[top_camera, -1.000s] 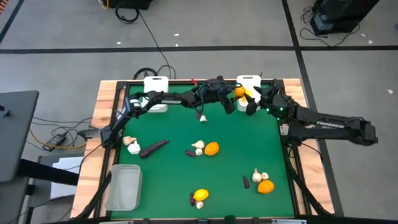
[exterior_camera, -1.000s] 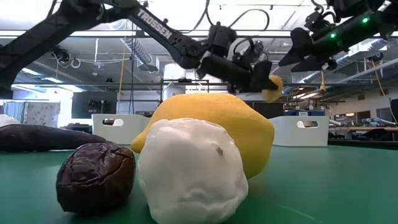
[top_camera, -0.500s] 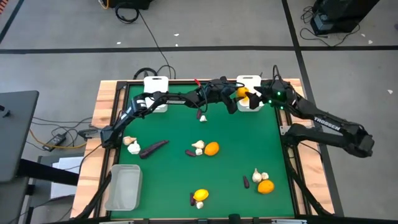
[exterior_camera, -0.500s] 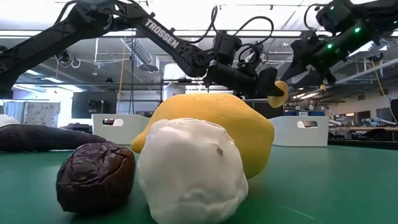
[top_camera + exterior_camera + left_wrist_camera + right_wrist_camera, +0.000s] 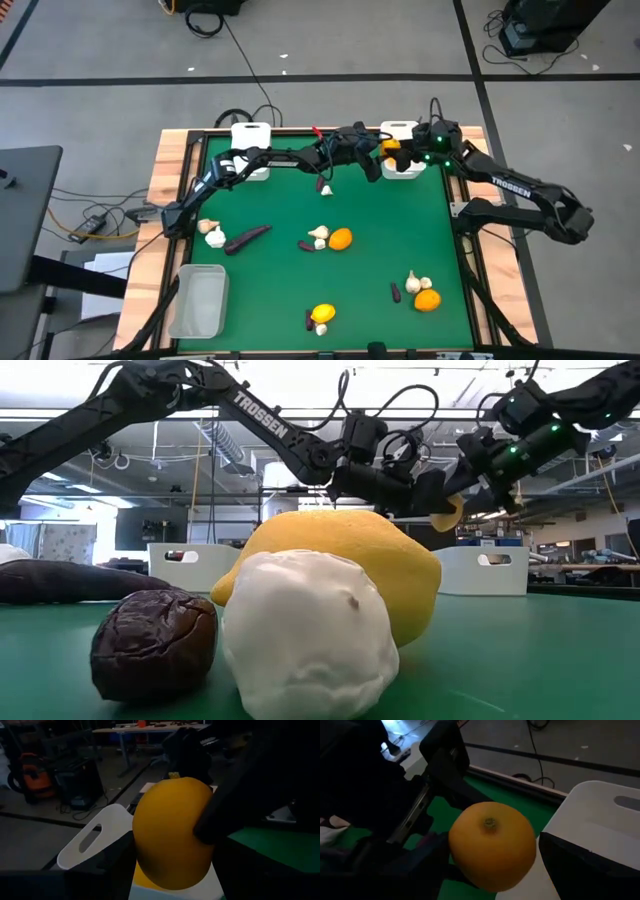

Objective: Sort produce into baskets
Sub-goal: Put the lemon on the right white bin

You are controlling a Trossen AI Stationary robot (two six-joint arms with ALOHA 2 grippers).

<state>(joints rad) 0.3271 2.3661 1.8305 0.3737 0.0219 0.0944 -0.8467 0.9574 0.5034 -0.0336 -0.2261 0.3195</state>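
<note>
My left gripper (image 5: 378, 155) reaches across the far side of the table and is shut on a round orange fruit (image 5: 386, 148). It holds the fruit over the far-right white basket (image 5: 400, 128). My right gripper (image 5: 410, 152) is open, just right of the fruit and over the same basket. In the right wrist view the fruit (image 5: 492, 845) shows between its dark fingers, with a gap on one side. The low view shows the fruit (image 5: 448, 512) up in the air between both grippers. My left gripper pinches the orange fruit by its two opposite sides (image 5: 197, 827) between its two fingers. The fingers come about level from the table's left. The fruit is lifted clear, above the basket's open top (image 5: 95, 840). My right gripper: I cannot tell whether it touches the fruit.
A second white basket (image 5: 250, 135) stands at the far left and a clear one (image 5: 198, 300) at the near left. Oranges (image 5: 341, 238) (image 5: 427, 300), a lemon (image 5: 322, 313), garlic bulbs (image 5: 210, 232) and eggplants (image 5: 247, 238) lie scattered on the green mat.
My right gripper has gone toward the table's far edge and left, up to the orange fruit over the basket, and has turned toward it. My left gripper has kept its hold on the fruit and has shifted a little to the right.
</note>
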